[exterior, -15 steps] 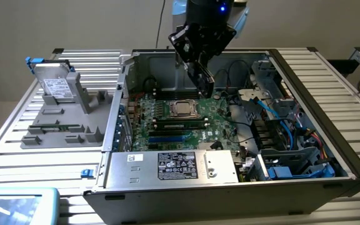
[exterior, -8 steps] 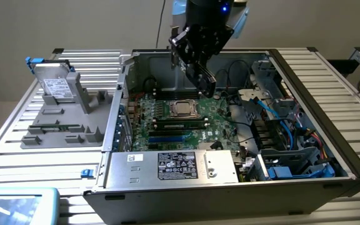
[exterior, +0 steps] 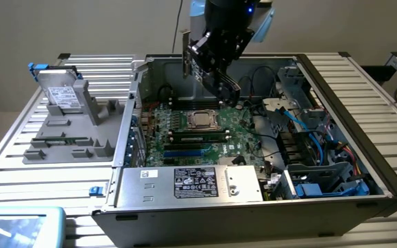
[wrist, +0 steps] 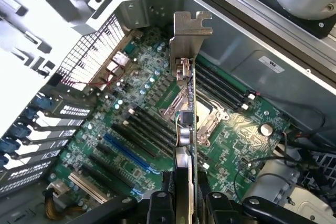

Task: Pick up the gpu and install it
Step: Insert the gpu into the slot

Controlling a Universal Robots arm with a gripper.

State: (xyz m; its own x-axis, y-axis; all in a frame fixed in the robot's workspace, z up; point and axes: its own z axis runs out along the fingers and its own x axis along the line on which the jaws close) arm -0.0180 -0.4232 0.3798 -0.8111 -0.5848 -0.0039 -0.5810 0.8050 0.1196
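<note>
end effector (wrist: 186,205) closed on gpu (wrist: 185,129), card held edge-on above motherboard (wrist: 239,124); long axis ran straight out from the grip, bracket (wrist: 190,30) leading; not yet seated

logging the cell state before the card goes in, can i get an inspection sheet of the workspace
surface: slatted metal table with an open computer case lying on it
job's things: gpu held edge-on above the motherboard, not seated in a slot
clutter: hard drive standing in a grey fixture at the exterior view's left
pincer: shut on the gpu, over the open case
cables: blue and black cables inside the case, toward the exterior view's right
surroundings: plain wall; light blue-edged object at the near corner
</note>
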